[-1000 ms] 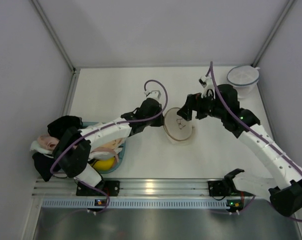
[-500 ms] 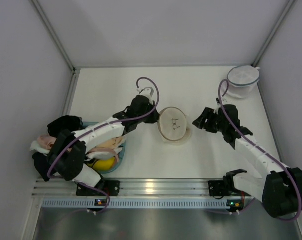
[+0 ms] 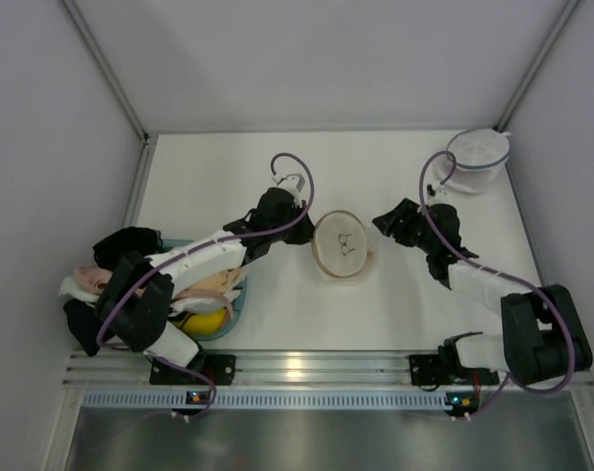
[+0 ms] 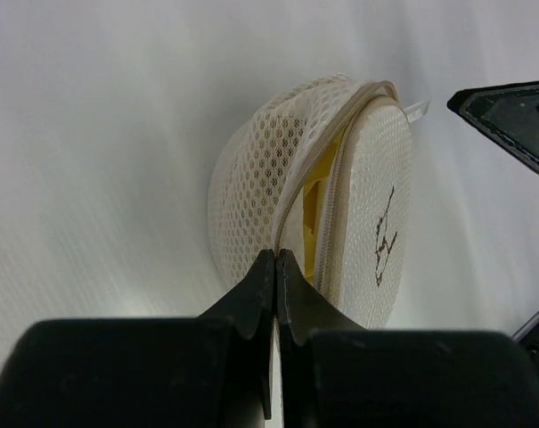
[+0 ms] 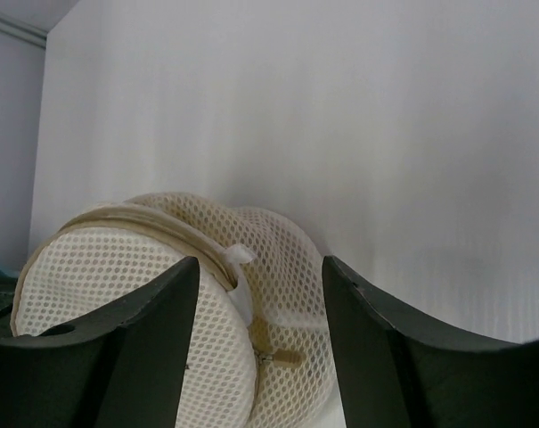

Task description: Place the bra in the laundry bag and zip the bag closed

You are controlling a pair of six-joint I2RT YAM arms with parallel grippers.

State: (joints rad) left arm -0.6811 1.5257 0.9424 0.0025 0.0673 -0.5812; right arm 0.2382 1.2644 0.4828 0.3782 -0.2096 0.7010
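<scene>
The laundry bag [image 3: 344, 247] lies mid-table, round white mesh with a tan zip rim and a dark mark on its lid. In the left wrist view the bag [image 4: 260, 169] stands on edge with its zip partly open. The mustard-yellow bra [image 4: 315, 201] shows through the gap. My left gripper [image 3: 306, 232] is shut, its tips [image 4: 276, 256] pinched on the bag's zip rim at the left side. My right gripper [image 3: 380, 224] is open just right of the bag. In the right wrist view its fingers straddle the bag [image 5: 118, 294] and the tan zip pull [image 5: 282, 357] without touching them.
A similar round bag with a blue rim [image 3: 478, 157] sits at the back right corner. A blue basket [image 3: 236, 312] at the near left holds peach and pink garments and a yellow item [image 3: 206, 322]. Walls close off the back and both sides.
The right gripper left the bag's top right and came down beside the bag. The bag shifted slightly left. The left gripper moved a little left with it.
</scene>
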